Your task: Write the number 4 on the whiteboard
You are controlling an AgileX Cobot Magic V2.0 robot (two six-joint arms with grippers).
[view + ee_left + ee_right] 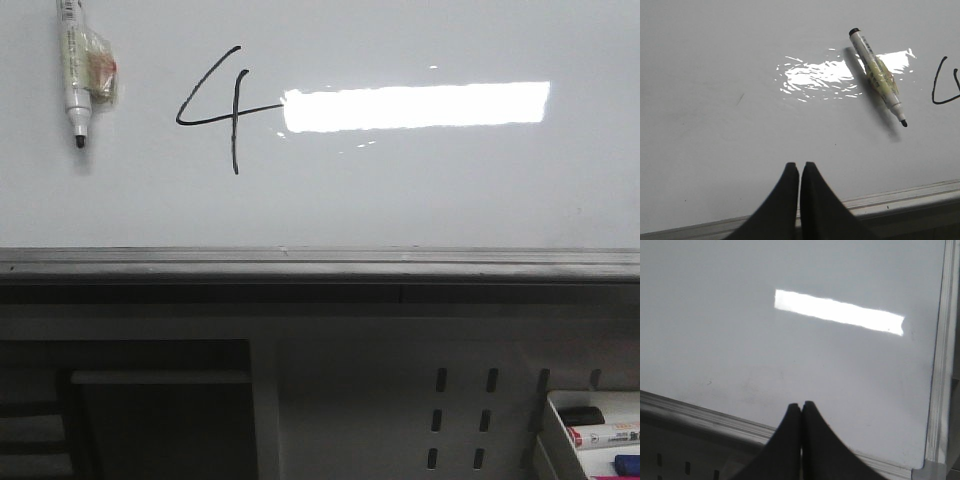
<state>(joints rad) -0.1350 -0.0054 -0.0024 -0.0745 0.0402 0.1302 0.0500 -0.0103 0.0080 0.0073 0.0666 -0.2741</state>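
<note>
Front view: the number 4 (222,108) stands in thin black line in the upper left-centre of the frame on the whiteboard (420,190); its horizontal bar runs right to meet a bright rectangular light reflection (415,106). A white marker (72,70) — uncapped, black tip pointing down, a scrap of tape or label wrapped round its barrel — lies on the board in the upper left corner, well apart from the figure; a grey metal ledge (320,262) crosses the frame below the board, with a perforated grey panel (460,420) beneath and a tray of markers (600,436) at lower right.

Left wrist view: the left gripper (799,166) has its dark fingers all but pressed together at lower centre, pinching nothing; the marker (877,75) lies at upper right, and part of the number's stroke (940,85) shows at the right edge.

Right wrist view: the right gripper (800,405) is likewise closed on nothing — over bare board near its lower frame.
</note>
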